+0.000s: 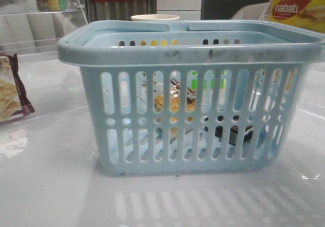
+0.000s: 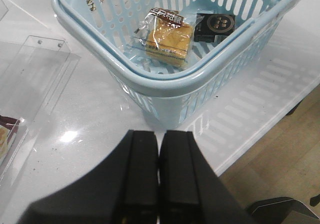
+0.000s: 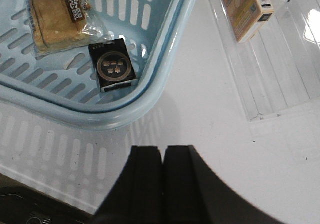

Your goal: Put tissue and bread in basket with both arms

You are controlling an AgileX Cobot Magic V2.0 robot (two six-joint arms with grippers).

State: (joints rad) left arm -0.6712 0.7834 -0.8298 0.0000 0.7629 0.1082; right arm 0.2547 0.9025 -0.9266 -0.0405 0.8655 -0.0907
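The pale blue basket [image 1: 193, 49] stands in the middle of the white table. The bread [image 2: 167, 37], golden-brown in a clear wrapper, lies on the basket floor; it shows through the slots in the front view [image 1: 174, 101] and in the right wrist view [image 3: 55, 21]. The tissue [image 3: 114, 66], a small black packet, lies beside it inside the basket, also in the left wrist view [image 2: 215, 24] and the front view [image 1: 233, 133]. My left gripper [image 2: 160, 134] is shut and empty above the table outside the basket rim [image 2: 165, 83]. My right gripper [image 3: 163, 149] is shut and empty outside the basket's corner [image 3: 125, 115].
A maroon cracker packet [image 1: 11, 87] lies at the left. A yellow Nabati box [image 1: 298, 8] stands at the back right. Clear acrylic trays [image 2: 35, 68] flank the basket; one holds a yellow box [image 3: 245, 6]. The table's front edge [image 2: 265, 129] is near.
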